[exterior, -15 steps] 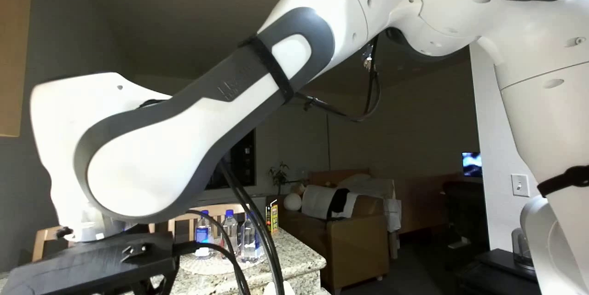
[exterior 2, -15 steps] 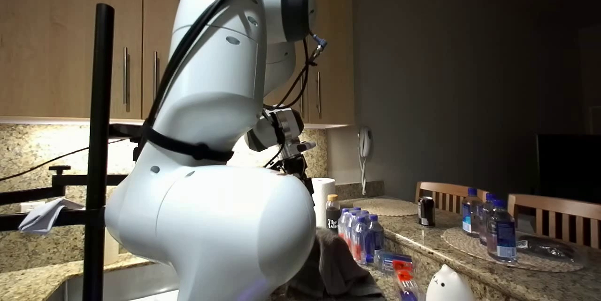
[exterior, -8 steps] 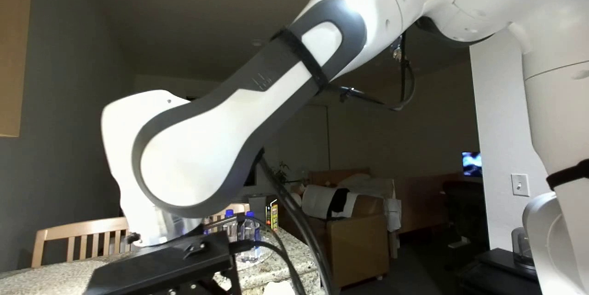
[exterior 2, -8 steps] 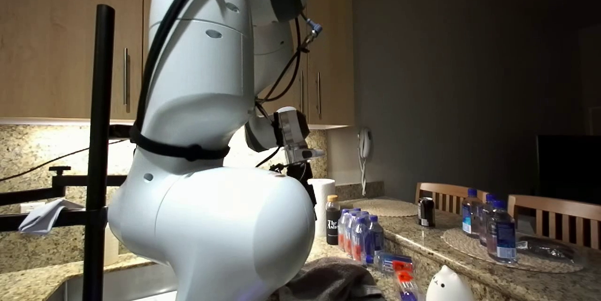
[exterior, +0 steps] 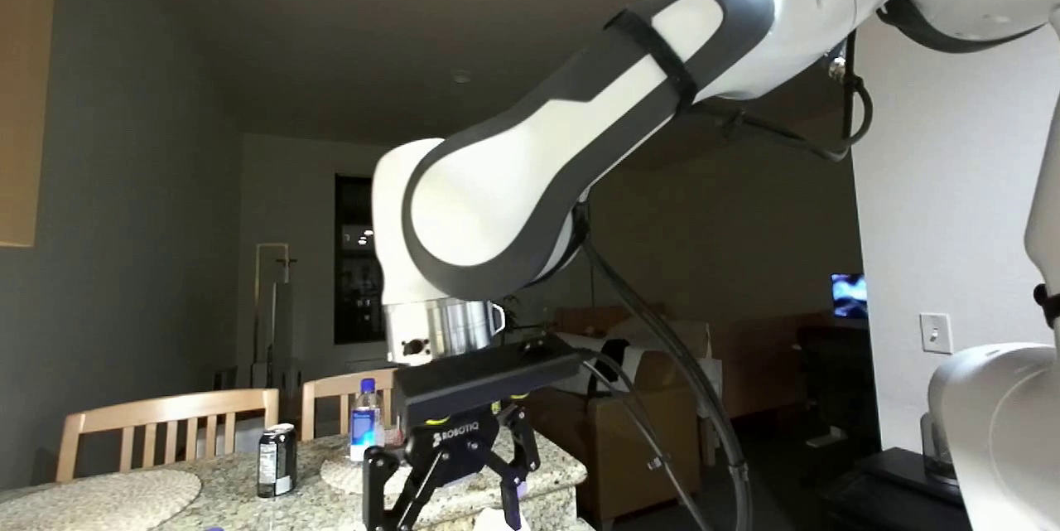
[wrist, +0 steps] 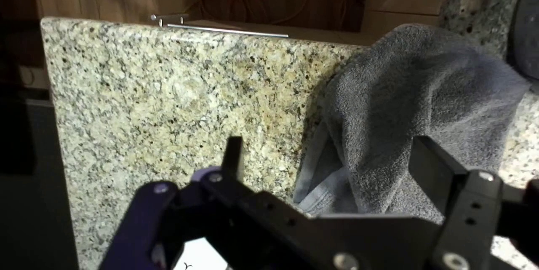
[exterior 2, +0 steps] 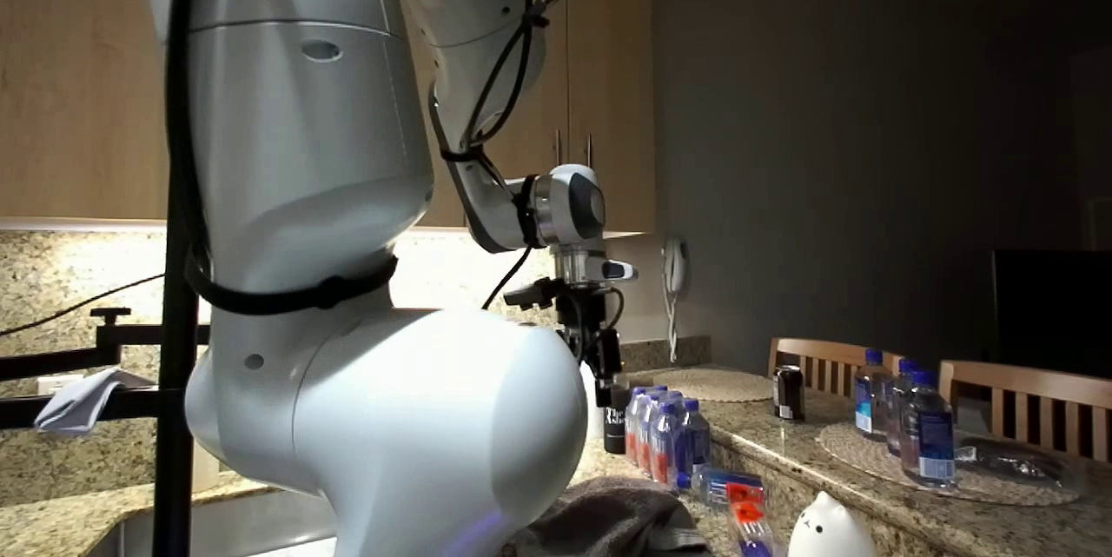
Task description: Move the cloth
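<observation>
Your Robotiq gripper is released, its two black fingers spread wide apart. Through the gap you look down on the speckled granite countertop and part of the grey terry towel, which lies in loose folds on the stone, toward the right of the wrist view. One finger shows against the towel there, the other against bare granite. The towel's far end, at the top of that view, covers a stretch of the counter's edge, and a hemmed corner is folded on the side nearer the gap.

In an exterior view, you have the fingers pointing down, higher up than the towel, while the white robot arm hides part of the cloth. Near the towel stands a cluster of blue-capped water bottles, with a dark bottle beside them, partly behind the gripper. One clear bottle lies on its side, and a white cat figurine sits further right. In both exterior views, you can see a black drinks can upright on the raised counter
</observation>
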{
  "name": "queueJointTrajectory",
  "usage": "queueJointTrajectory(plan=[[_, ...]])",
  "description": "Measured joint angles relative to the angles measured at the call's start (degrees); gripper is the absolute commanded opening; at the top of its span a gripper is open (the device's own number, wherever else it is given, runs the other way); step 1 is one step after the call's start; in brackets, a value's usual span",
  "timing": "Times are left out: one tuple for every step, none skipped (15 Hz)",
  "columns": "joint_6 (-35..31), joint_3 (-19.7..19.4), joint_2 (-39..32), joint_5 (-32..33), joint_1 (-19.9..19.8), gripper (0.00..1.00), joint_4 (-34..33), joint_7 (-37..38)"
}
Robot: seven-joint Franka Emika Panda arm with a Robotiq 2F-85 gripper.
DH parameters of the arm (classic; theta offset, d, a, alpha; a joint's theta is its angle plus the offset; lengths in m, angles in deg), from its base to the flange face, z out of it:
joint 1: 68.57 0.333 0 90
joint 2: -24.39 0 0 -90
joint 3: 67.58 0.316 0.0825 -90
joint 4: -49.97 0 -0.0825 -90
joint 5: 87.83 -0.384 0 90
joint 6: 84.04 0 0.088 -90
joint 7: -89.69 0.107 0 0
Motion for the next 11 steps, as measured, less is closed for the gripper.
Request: queueJointTrajectory(plan=[[0.0,-2.7,1.2,0.0,1.0,1.0,0.2,-4.1],[0.0,-5.0,2.3,0.0,1.4,1.0,0.2,-8.1],[0.0,-7.2,3.3,-0.3,1.4,1.0,0.2,-12.2],[0.2,-9.3,4.0,-0.6,1.4,1.0,0.0,-16.4],[0.8,-11.4,4.5,-0.7,1.3,1.0,-0.3,-20.2],[1.8,-13.4,4.7,-0.7,1.3,1.0,-0.8,-23.9],[3.1,-15.1,4.7,-0.8,1.3,1.0,-1.3,-27.2],[4.0,-16.5,4.6,-0.8,1.3,1.0,-1.8,-29.5],[4.3,-17.2,4.6,-0.8,1.3,1.0,-2.1,-30.6],[4.4,-17.5,4.6,-0.8,1.3,1.0,-2.2,-31.0],[4.4,-17.4,4.6,-0.8,1.4,1.0,-2.2,-31.0]])
